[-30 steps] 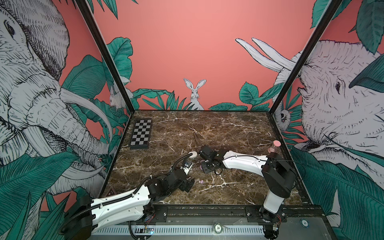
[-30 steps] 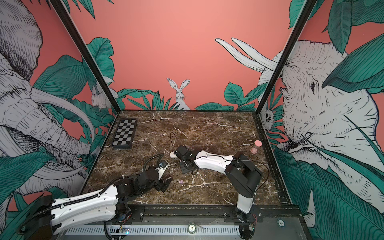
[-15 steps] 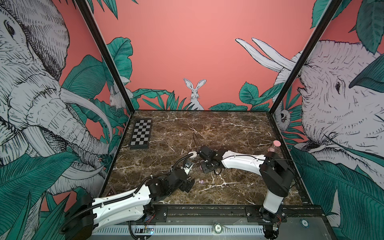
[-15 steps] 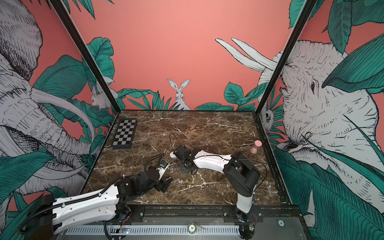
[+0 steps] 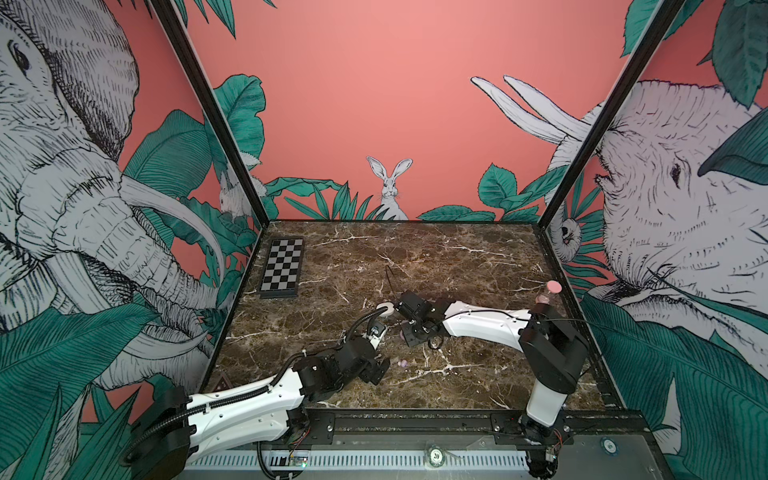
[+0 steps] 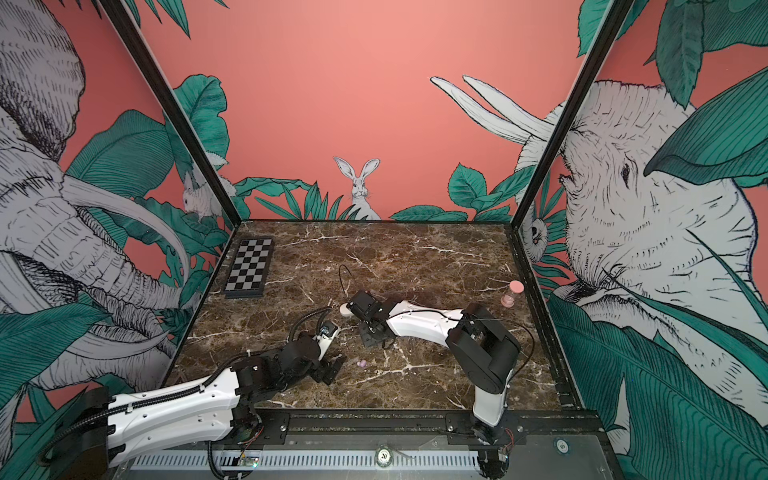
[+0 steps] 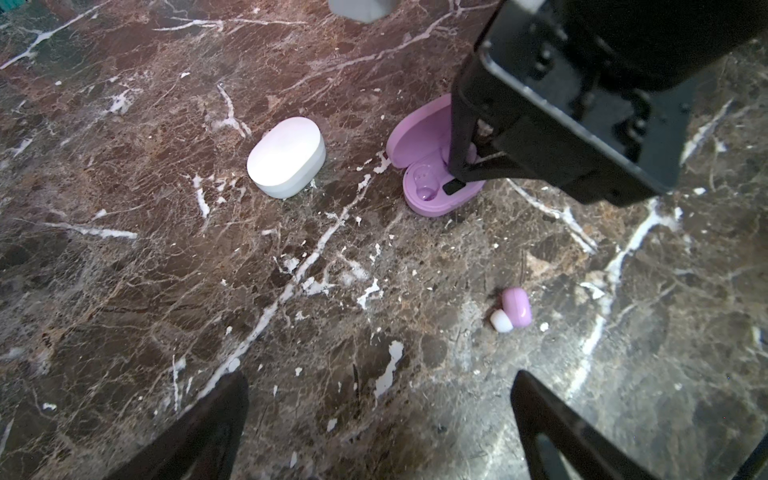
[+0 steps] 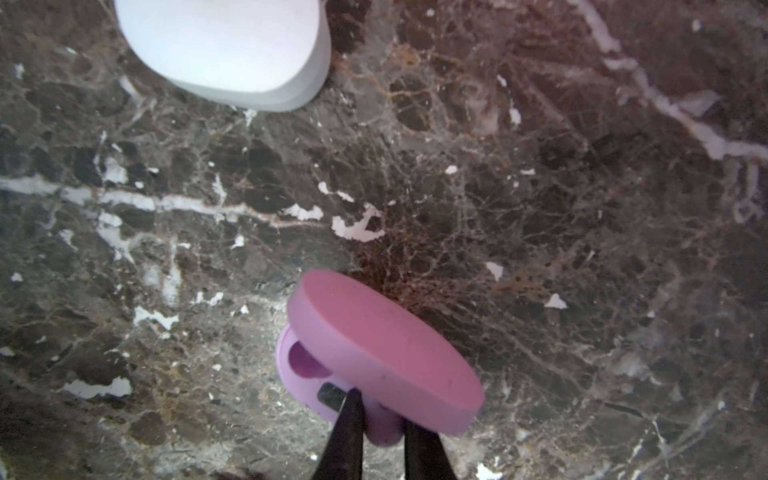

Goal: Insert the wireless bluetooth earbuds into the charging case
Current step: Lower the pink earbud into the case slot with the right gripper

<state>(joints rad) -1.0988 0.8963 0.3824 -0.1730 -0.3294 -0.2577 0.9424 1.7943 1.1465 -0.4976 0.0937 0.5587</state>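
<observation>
1. The marble table (image 5: 457, 257) is my workspace. The checkerboard (image 5: 282, 268) lies by its left wall and a pink sand timer (image 5: 548, 293) stands at its right edge, both well away from the work.
2. My left gripper (image 7: 378, 386) hangs low with its jaws wide apart and nothing between them.
3. My right gripper (image 8: 382, 415) is clamped on a lilac earbud (image 8: 384, 430), holding it at the open purple case (image 7: 419, 183), just under the raised lid.
4. The white case (image 7: 286, 156) sits closed beside the purple one, apart from it. I see no white buds, so I cannot tell whether they are inside.
5. In the purple case, one well shows empty in the left wrist view. The other is where my right fingers are working.
6. A second lilac earbud (image 7: 515, 309) lies loose on the marble, near my left jaws.
7. My judgement: the task is partway done. One lilac bud is being seated, and the loose one has yet to be picked up and placed.
8. I can read no brand on either case. The only legible writing is "20" on a small round disc (image 5: 436, 456) on the front rail.
</observation>
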